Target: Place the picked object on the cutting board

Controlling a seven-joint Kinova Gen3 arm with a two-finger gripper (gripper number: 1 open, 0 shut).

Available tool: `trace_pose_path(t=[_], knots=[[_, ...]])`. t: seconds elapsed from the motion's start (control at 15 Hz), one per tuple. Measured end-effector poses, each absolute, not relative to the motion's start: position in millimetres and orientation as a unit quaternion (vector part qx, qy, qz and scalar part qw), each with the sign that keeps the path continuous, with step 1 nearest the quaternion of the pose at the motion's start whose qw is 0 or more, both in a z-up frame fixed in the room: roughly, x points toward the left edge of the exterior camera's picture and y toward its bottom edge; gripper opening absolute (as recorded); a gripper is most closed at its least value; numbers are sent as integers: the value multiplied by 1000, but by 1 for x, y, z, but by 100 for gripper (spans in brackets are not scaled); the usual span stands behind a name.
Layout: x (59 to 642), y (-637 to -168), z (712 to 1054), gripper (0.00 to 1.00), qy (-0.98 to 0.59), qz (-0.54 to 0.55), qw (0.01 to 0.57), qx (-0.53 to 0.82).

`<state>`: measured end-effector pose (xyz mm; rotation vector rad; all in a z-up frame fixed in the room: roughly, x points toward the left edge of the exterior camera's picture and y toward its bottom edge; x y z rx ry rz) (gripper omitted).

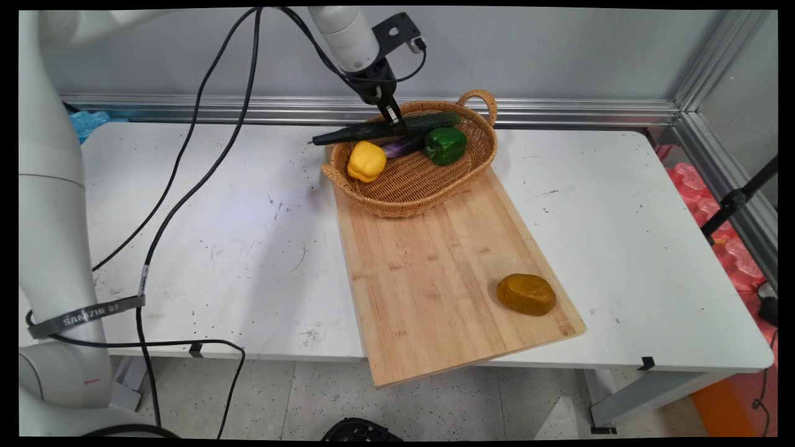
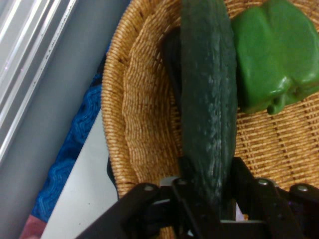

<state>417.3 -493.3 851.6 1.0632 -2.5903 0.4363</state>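
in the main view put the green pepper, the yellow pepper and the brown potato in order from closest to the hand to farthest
1. Green pepper: in the basket, just right of the hand, which holds the cucumber.
2. Yellow pepper: at the basket's left end, slightly farther.
3. Brown potato: on the cutting board's near right corner.

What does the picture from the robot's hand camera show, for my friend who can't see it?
The robot's tool grips a long dark green cucumber over a woven basket. A green pepper sits in the basket beside it.

Woven wicker basket (image 1: pixel 410 180); bumpy-skinned cucumber (image 2: pixel 209 99); smooth wood-grain board (image 1: pixel 447 273).
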Motion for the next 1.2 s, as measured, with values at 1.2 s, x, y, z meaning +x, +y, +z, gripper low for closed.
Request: trace_pose_path(t=[1.2], knots=[[377, -406, 977, 0, -909, 147, 165, 353]])
